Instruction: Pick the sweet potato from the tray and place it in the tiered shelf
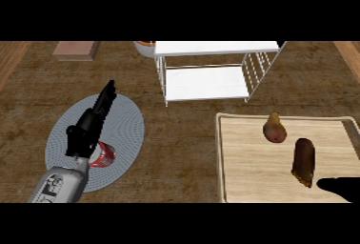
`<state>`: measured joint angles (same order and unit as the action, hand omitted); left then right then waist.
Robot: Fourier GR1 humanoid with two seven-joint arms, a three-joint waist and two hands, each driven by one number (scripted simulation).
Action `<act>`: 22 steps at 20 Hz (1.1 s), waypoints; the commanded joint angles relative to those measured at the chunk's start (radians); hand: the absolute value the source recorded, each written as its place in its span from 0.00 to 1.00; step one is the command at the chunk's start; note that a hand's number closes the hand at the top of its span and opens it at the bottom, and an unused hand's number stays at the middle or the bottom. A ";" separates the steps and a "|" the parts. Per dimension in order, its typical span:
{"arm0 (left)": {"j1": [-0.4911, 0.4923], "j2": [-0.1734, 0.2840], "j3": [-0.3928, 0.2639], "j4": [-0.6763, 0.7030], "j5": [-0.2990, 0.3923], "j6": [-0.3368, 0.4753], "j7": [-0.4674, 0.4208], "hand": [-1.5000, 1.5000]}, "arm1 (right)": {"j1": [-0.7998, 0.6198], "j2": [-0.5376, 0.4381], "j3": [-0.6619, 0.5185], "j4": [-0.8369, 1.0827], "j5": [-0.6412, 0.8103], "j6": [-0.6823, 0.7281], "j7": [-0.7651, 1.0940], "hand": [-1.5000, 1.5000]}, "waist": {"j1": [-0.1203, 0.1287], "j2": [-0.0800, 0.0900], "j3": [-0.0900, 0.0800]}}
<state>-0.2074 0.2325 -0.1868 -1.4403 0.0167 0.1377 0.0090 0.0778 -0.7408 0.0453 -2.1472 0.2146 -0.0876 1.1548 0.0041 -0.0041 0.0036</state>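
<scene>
A pear, reddish brown and tapered, lies in the far part of the pale wooden tray (220,157) at the right. Close beside it on the tray is the darker, longer brown sweet potato. The white tiered shelf (211,71) stands at the back centre, its lower level bare. My right hand (341,188) shows only as a black shape at the tray's near right corner, just short of the dark item. My left hand (88,126) is open, fingers straight and pointing away, over a grey round mat.
The grey round mat (126,124) lies at the left with a red can (104,156) on it, partly under my left wrist. A brown block (75,50) sits at the back left. A white and orange object (145,44) shows behind the shelf's left corner.
</scene>
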 commanded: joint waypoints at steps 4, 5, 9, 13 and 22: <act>0.015 -0.008 0.023 -0.007 0.014 -0.026 0.031 0.50 | -0.044 0.072 0.045 0.041 0.083 0.014 0.161 0.00 | 0.001 0.004 -0.004; 0.058 -0.019 -0.012 -0.036 -0.021 -0.006 0.026 0.50 | -0.035 0.093 0.060 0.040 0.102 0.008 0.159 0.00 | 0.002 0.003 -0.004; -0.019 -0.026 0.025 0.040 -0.014 -0.025 0.022 0.50 | -0.062 0.116 0.044 0.123 0.093 0.046 0.122 0.00 | -0.001 0.006 -0.004; 0.036 -0.029 0.025 -0.012 -0.015 -0.034 0.023 0.50 | -0.024 0.119 0.009 0.108 0.100 0.080 0.094 0.00 | -0.006 0.003 -0.004; 0.048 -0.045 0.035 -0.017 -0.051 -0.035 0.010 0.50 | 0.015 0.194 0.017 0.193 0.156 0.093 0.005 0.00 | -0.005 0.003 -0.004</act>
<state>-0.2076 0.1975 -0.1378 -1.4406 -0.0141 0.1023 0.0214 0.0709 -0.5714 0.0812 -1.9800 0.3653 -0.0206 1.1038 -0.0010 -0.0036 0.0033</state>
